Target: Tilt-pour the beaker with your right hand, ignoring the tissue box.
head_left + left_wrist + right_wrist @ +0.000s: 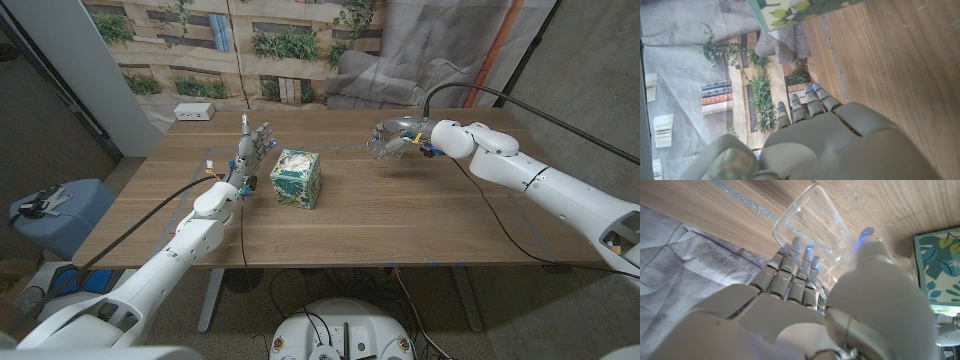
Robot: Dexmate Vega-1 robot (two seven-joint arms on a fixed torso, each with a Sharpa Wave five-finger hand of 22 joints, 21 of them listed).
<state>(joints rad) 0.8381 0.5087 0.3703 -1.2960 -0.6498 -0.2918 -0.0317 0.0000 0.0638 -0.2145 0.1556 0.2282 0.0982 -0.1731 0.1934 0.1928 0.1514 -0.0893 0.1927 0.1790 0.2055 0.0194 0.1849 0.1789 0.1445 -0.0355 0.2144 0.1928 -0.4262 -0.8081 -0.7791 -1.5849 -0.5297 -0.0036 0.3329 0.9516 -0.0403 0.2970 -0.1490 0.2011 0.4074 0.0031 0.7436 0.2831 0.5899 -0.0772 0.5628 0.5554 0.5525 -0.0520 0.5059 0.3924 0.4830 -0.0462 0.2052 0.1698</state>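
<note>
Peering just right of desk's middle: clear beaker [383, 143] hard to make out, half hidden inside right hand [400, 138], which grips it tipped on side, mouth toward tissue box [296, 178]. Left hand [252, 146] upright beside box, fingers apart, holding nothing. Wooden top; printed plant backdrop behind.

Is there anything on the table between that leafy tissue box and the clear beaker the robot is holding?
No. In the head view, only bare wood lies between the tissue box and the beaker.
</note>
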